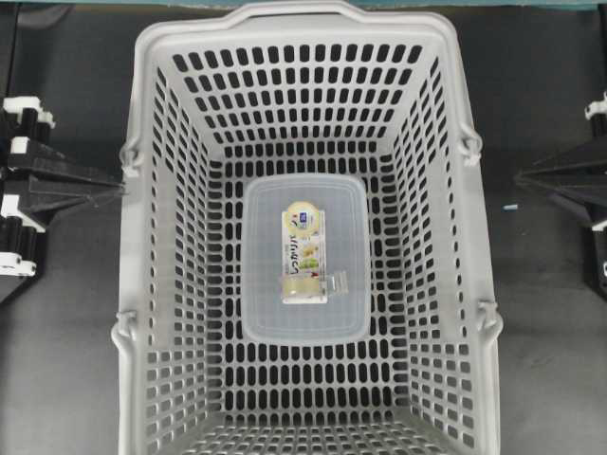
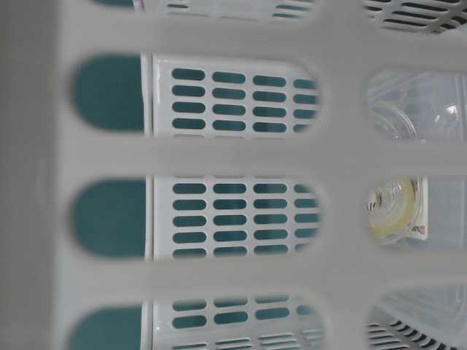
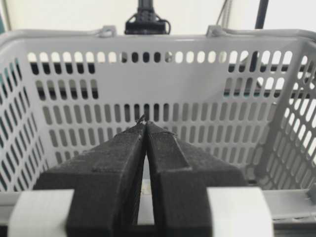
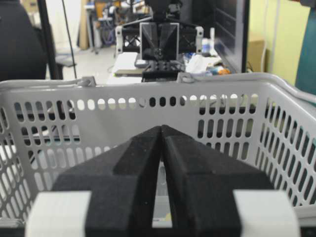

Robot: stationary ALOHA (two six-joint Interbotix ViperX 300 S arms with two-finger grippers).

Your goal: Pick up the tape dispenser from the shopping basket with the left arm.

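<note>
The left gripper, closed and empty outside the basket, had to open and reach the dispenser.

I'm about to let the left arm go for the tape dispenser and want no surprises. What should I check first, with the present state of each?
1. Tape dispenser in sight from overhead: ok, it lies on the translucent container on the floor of the shopping basket.
2. Nothing lying on top of the dispenser: ok.
3. Left gripper jaws ready to take it: not ok, they are shut and must open first.
4. Left gripper outside the basket: ok, it sits at the near wall.
5. Right gripper out of the way: ok, shut and outside the opposite wall.
6. Dispenser loose on the container: cannot tell.
</note>
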